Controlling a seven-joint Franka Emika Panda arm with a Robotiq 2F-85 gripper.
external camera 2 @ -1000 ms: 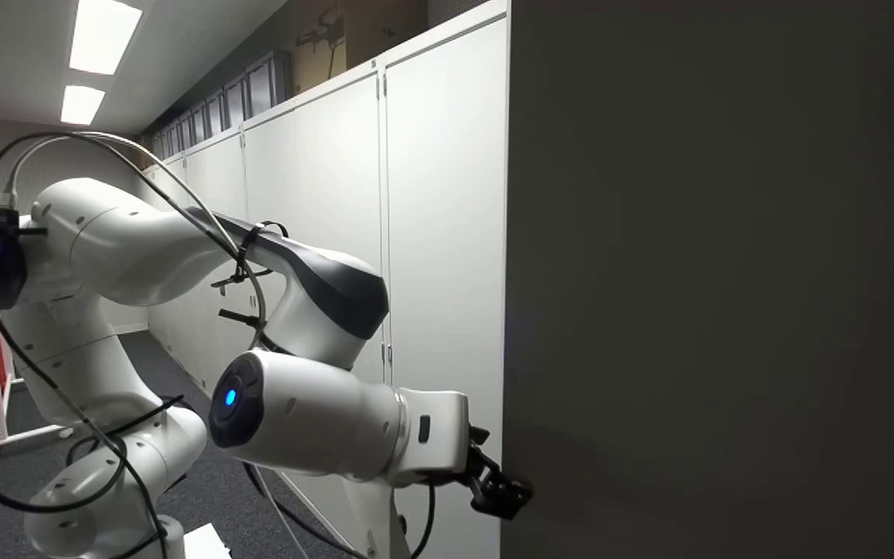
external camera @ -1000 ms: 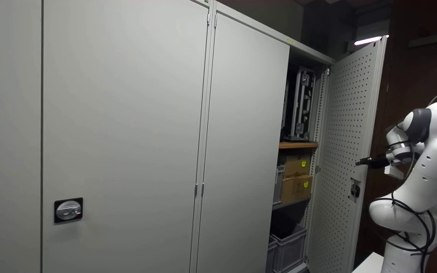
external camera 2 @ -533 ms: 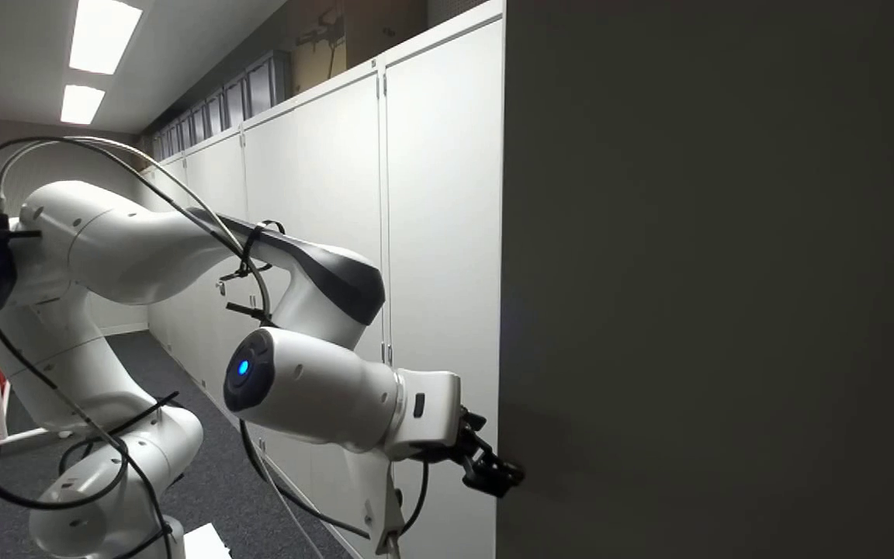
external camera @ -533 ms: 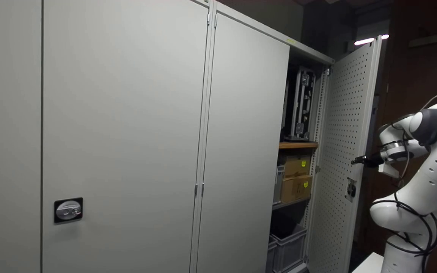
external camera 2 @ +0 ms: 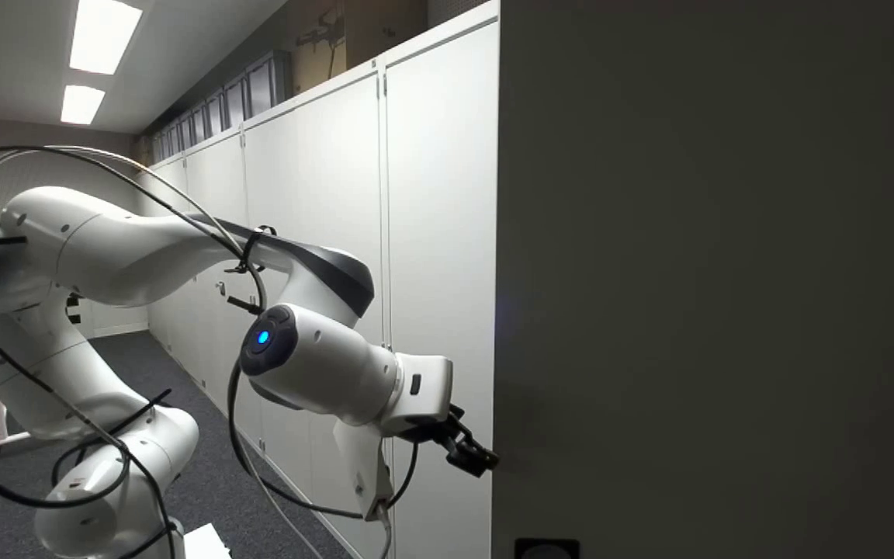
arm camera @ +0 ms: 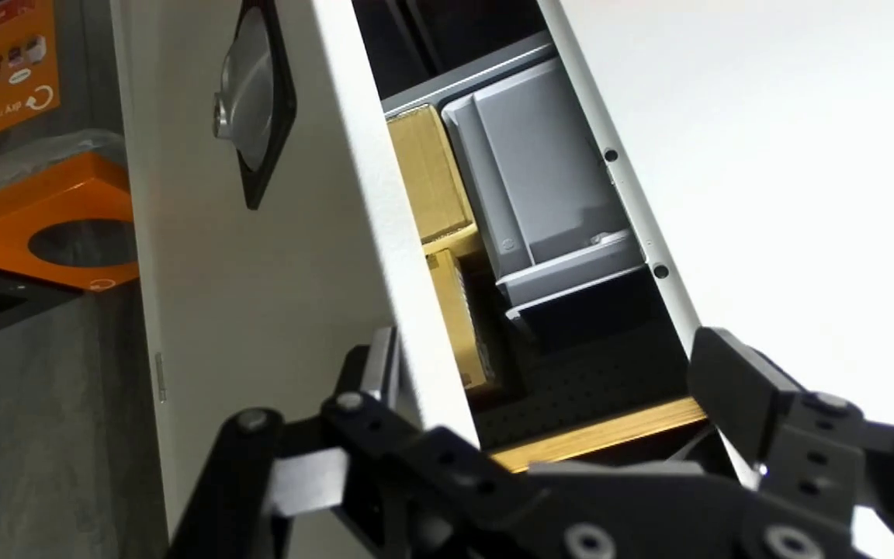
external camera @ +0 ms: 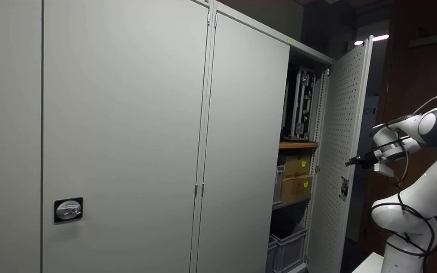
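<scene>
In the wrist view the gripper shows at the bottom of the frame, its fingers spread wide and clamped on nothing. The door stands left of centre, handle toward the top; its pale edge runs just beside the left-hand finger, though contact cannot be told. Any pressure seems best given with the flat of that finger on the outer face, lightly and along the door's own arc, lest it skid off the narrow edge. The shut door fills the right, so turning the wrist could knock it. Boxes and a bin sit between.

In an exterior view the fingers end right at the dark door's free edge, lower centre-right. The arm reaches from the left; its cables loop low and want slack.

In an exterior view the door stands ajar at right, latch below the gripper. Room for moving lies leftward, toward the shut door's free edge.
</scene>
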